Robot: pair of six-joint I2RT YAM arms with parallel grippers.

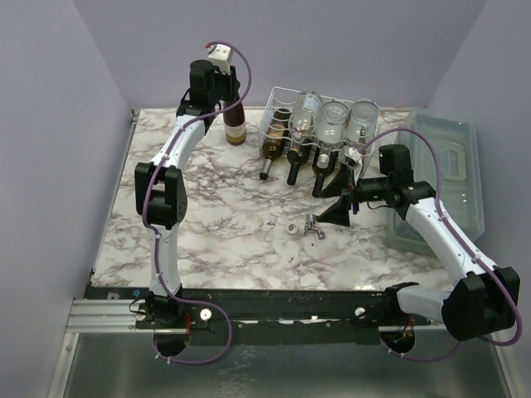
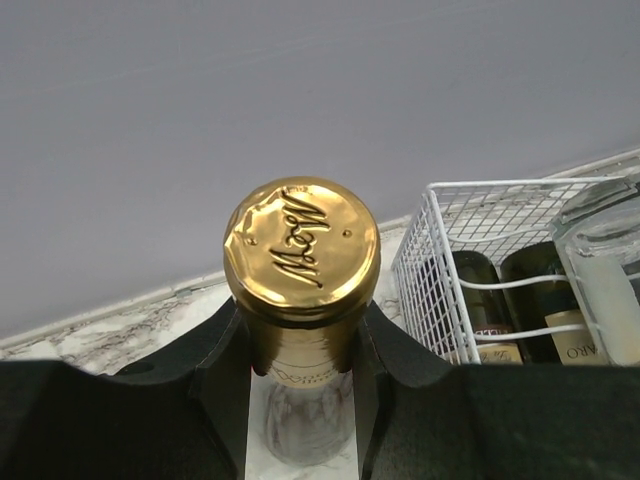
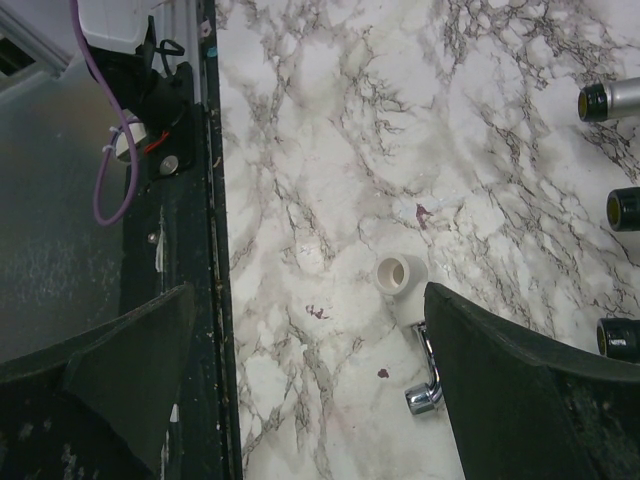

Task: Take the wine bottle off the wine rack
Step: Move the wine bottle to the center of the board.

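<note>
An upright wine bottle [image 1: 235, 124] with a gold foil cap [image 2: 300, 245] stands on the marble table, left of the white wire wine rack [image 1: 280, 93]. My left gripper [image 1: 224, 101] is opening around its neck just under the cap, with a black finger [image 2: 225, 375] on each side. In the left wrist view the rack [image 2: 430, 265] sits to the right. The rack holds several lying bottles [image 1: 292, 157], necks toward me. My right gripper [image 1: 338, 197] is open and empty, hovering over the table in front of the rack, its fingers [image 3: 520, 380] wide apart.
A white and chrome faucet piece [image 1: 311, 225] lies on the table below the right gripper and shows in the right wrist view [image 3: 405, 282]. A translucent grey-green lidded bin [image 1: 452, 174] stands at the right. Bottle mouths [image 3: 610, 100] line the right wrist view's right edge.
</note>
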